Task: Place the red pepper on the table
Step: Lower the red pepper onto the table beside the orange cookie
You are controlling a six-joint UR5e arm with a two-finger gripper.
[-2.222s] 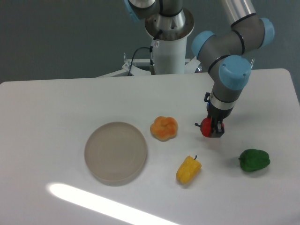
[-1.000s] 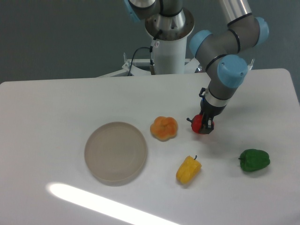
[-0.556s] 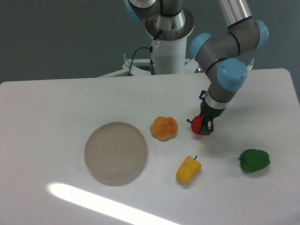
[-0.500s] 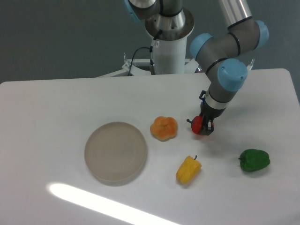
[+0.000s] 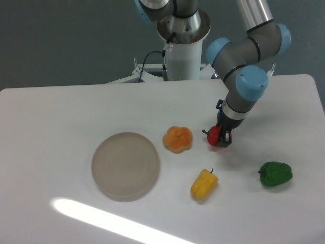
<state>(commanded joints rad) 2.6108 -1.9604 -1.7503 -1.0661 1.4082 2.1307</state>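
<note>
Camera view takes in the white table (image 5: 61,112) with the grey-and-blue arm (image 5: 247,66) reaching down from the far side, and the round beige plate (image 5: 125,164) sits near left of centre. Right of the plate come the orange pepper (image 5: 177,139), the yellow pepper (image 5: 204,184) nearer the front and the green pepper (image 5: 275,173) over on the right, each apart from the others. Smallest of all, the red pepper (image 5: 213,135) sits just right of the orange one, raised off the tabletop with its dark stem pointing left, and the gripper (image 5: 221,138) is clamped around it.
</note>
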